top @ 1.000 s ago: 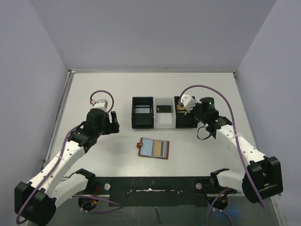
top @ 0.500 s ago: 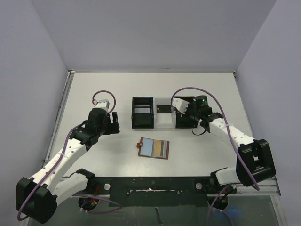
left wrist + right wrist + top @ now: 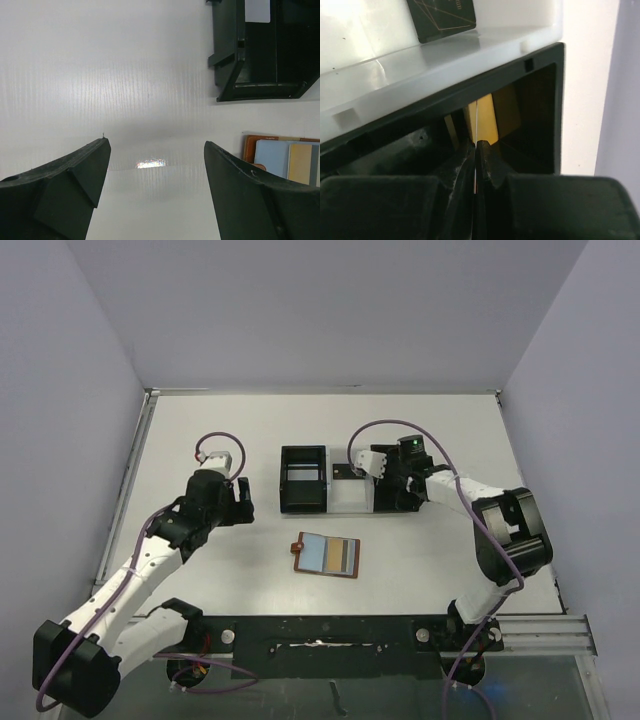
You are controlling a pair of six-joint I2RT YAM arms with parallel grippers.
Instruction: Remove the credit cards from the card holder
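The card holder (image 3: 327,556) lies open on the table in front of the tray, its brown edge also at the right of the left wrist view (image 3: 250,147). A gold-tan credit card (image 3: 343,557) (image 3: 302,162) sits in its right half. My right gripper (image 3: 392,483) (image 3: 477,144) is shut on another credit card (image 3: 486,122), held edge-on over the tray's right black compartment (image 3: 540,100), where more gold-tan shows beneath. My left gripper (image 3: 240,502) (image 3: 155,142) hangs open over bare table, left of the card holder, with nothing between its fingers.
The three-compartment tray stands at mid-table: a black left bin (image 3: 303,480) (image 3: 260,55), a white middle section (image 3: 349,495) (image 3: 420,65) with a small black card (image 3: 348,471) (image 3: 442,17), and the black right bin. Grey walls enclose the table.
My right arm has swung left with the card, from the tray's right side to over its right compartment. The left arm and the card holder have stayed put.
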